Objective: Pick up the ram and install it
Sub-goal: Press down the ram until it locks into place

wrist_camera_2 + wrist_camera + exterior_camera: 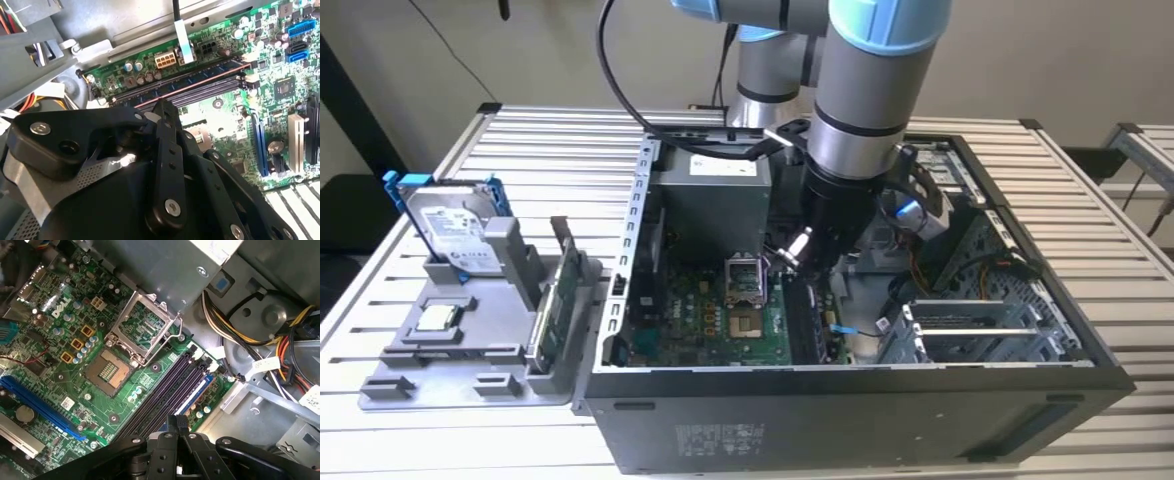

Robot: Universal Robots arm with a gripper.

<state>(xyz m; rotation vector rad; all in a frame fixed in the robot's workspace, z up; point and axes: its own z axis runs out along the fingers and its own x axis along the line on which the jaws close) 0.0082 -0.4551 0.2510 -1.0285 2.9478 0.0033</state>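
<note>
The tool (176,426) hangs inside the case (854,400), fingers pressed together over the memory slots (170,390). The ram (200,86) seems seated in a slot, though that's hard to confirm.

Pale slatted metal table (1087,215) before a plain beige wall (1067,60).

table: slatted white metal bench (520,135), ribs running toward the exterior view's left and right
on it, centre to exterior view's right: open dark computer case (854,415), side panel off, motherboard facing up
on it, exterior view's left: grey parts holder (447,345), touching or just beside the case wall
second surface: another slatted bench (1150,150) at far right edge, apart
</note>
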